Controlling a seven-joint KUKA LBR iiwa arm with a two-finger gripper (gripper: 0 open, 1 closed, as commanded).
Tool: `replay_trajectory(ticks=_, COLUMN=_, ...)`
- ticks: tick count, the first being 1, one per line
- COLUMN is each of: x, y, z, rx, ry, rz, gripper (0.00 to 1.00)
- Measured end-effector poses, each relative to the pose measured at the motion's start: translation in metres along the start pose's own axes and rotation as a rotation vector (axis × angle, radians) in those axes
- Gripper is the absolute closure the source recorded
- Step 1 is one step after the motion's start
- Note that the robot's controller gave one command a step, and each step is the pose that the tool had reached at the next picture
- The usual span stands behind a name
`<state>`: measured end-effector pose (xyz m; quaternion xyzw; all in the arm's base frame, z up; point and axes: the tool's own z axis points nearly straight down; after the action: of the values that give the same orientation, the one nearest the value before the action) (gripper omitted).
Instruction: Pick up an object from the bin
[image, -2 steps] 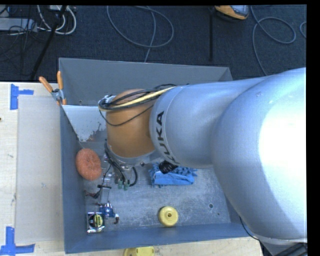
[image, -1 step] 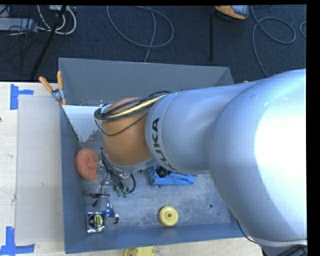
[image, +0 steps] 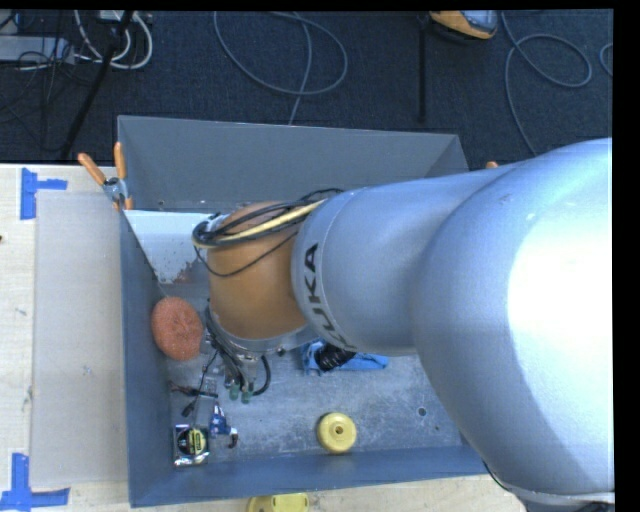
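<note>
- Five small loose things lie on the floor of the grey bin (image: 140, 400), spread apart rather than heaped.
- The arm (image: 480, 290) comes in from the right of the frame and covers much of the bin's right and middle.
- Its orange cover (image: 250, 275) sits left of centre, with cables looped over its top.
- Below that cover the gripper (image: 218, 398) hangs over the lower left part of the bin floor.
- How wide the gripper stands, and whether it has hold of anything, I cannot tell: dark parts and wires blur together there.
- Nearest to it is a small blue bit (image: 220, 428), just below it in the frame; I cannot tell whether they touch.
- Just beside that, in the lower left corner, lies a black-and-yellow thing (image: 190, 444).
- A reddish-brown oval lump (image: 176, 328) rests by the left wall, beside the orange cover.
- A yellow disc (image: 337, 431) with a dimple at its middle lies near the bottom wall, well apart from the gripper.
- A blue piece (image: 335, 359) shows under the arm at the middle of the frame.
</note>
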<state>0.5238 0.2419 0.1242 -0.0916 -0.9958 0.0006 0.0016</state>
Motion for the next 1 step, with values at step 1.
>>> replay_trajectory(ticks=1, x=0.0119, y=-0.005, z=0.0559, rx=0.001, ry=0.001, rz=0.236, gripper=0.0)
